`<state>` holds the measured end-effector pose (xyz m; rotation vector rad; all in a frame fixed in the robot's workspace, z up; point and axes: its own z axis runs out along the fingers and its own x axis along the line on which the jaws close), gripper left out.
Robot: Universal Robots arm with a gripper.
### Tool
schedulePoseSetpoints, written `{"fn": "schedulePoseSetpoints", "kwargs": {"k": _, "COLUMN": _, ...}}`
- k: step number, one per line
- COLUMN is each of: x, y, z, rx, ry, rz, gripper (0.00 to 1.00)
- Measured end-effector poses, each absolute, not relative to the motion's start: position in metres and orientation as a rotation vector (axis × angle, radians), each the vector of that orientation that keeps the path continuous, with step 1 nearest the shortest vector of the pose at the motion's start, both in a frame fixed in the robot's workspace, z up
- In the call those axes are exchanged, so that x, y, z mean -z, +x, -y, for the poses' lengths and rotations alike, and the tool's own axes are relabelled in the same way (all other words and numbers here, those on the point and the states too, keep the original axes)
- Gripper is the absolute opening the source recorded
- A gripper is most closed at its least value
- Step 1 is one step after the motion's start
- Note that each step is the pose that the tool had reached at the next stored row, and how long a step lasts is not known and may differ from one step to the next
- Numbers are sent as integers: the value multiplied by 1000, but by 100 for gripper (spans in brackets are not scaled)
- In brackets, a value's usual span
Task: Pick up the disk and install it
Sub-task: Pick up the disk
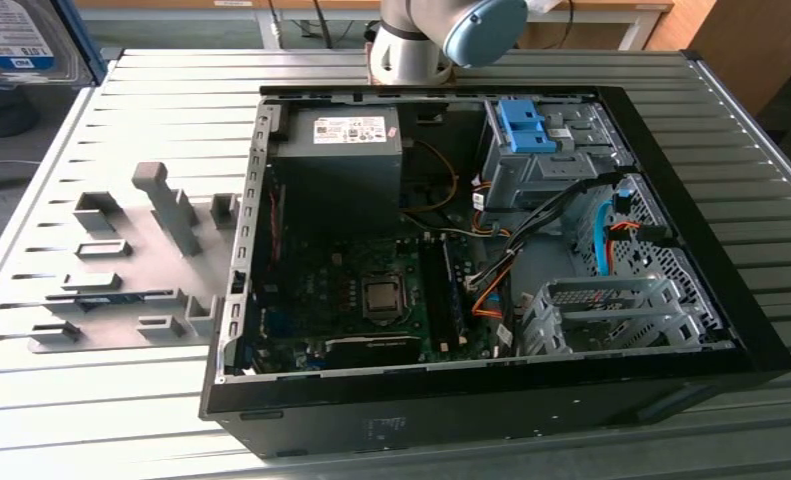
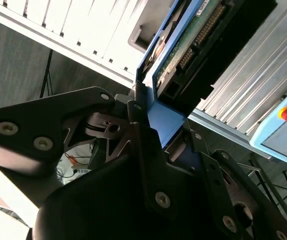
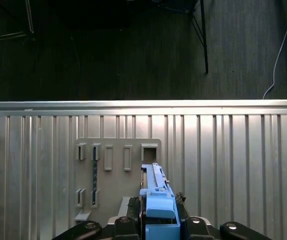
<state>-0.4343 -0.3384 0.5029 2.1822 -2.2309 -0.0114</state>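
Blue plastic rails are seen along the edges of the disk, which is clamped edge-on between the fingers of the gripper in the first wrist view. In the second wrist view the gripper is shown closed on the blue rail, and the green circuit board on the disk's underside is turned towards the camera. The disk is held in the air above a grey slotted plate that is laid on the ribbed metal table. In the exterior view the disk is seen at the upper corner on the exterior view's left, with its white-and-blue label visible. An open computer case is laid flat on the table, just beside the plate, towards the exterior view's right. A blue bracket and a black box are fitted inside it.
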Motion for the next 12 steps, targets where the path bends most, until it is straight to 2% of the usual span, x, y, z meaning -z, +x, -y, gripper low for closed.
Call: {"fn": "schedulePoseSetpoints", "kwargs": {"k": 12, "x": -503, "y": -397, "z": 338, "rx": 12, "ry": 2182, "rz": 2231, "gripper": 36}}
